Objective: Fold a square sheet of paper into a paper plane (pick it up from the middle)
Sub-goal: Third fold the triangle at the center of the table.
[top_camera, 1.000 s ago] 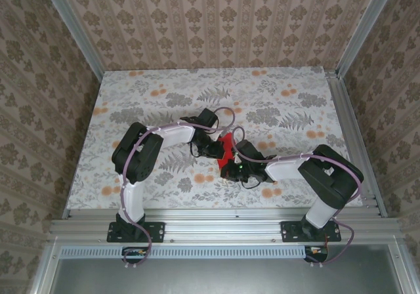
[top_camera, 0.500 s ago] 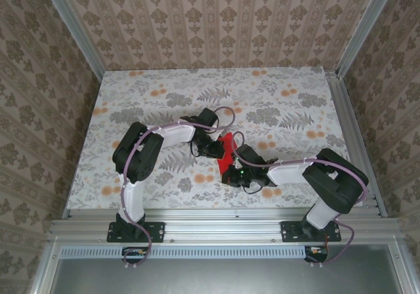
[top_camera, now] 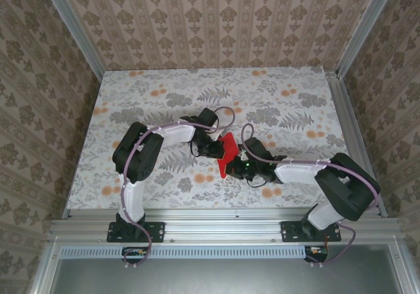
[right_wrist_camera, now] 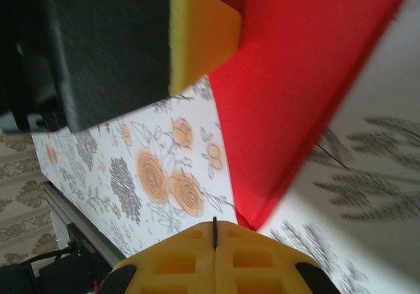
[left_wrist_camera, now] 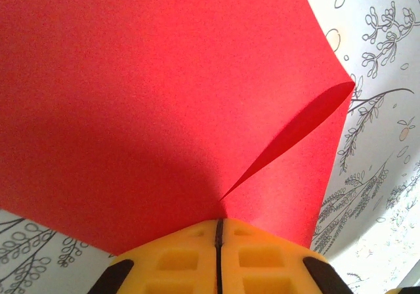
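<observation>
While both arms meet at the middle of the counter (top_camera: 151, 84), its floral surface lies open on every side, out to the metal frame rails (top_camera: 351, 117) and the wallpapered walls (top_camera: 216, 18). The square sheet of paper (top_camera: 228, 148), creased, sits between the two grippers, its long axis running far to near with a point toward the near edge. The left gripper (left_wrist_camera: 217, 223) is clamped on it. The right gripper (right_wrist_camera: 214, 223) has its jaws together at the near corner; I cannot tell whether it pinches the paper.

Red paper (left_wrist_camera: 164, 97), floral table (top_camera: 295, 104)

Paper (top_camera: 228, 151) between left claw (left_wrist_camera: 218, 226) and right claw (right_wrist_camera: 214, 226)
</observation>
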`<action>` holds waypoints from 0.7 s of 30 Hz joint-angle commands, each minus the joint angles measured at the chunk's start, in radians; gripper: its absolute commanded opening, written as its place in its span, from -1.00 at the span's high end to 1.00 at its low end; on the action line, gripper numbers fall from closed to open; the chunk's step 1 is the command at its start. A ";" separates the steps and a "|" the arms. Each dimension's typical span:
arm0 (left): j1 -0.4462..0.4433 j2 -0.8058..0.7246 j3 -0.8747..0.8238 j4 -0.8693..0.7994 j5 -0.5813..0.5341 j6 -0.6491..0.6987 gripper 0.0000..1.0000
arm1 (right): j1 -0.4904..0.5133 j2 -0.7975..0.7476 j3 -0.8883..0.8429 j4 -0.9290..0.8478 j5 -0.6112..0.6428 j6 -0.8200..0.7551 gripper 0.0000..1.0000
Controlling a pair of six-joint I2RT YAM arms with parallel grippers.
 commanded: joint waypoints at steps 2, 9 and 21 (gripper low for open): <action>0.004 0.119 -0.061 -0.066 -0.182 0.017 0.84 | 0.002 0.090 0.060 0.070 -0.053 0.020 0.90; 0.005 0.126 -0.059 -0.064 -0.180 0.018 0.84 | 0.013 0.181 0.088 0.066 -0.098 -0.005 0.90; 0.008 0.133 -0.057 -0.065 -0.182 0.021 0.84 | 0.035 0.158 0.011 -0.050 -0.075 -0.061 0.90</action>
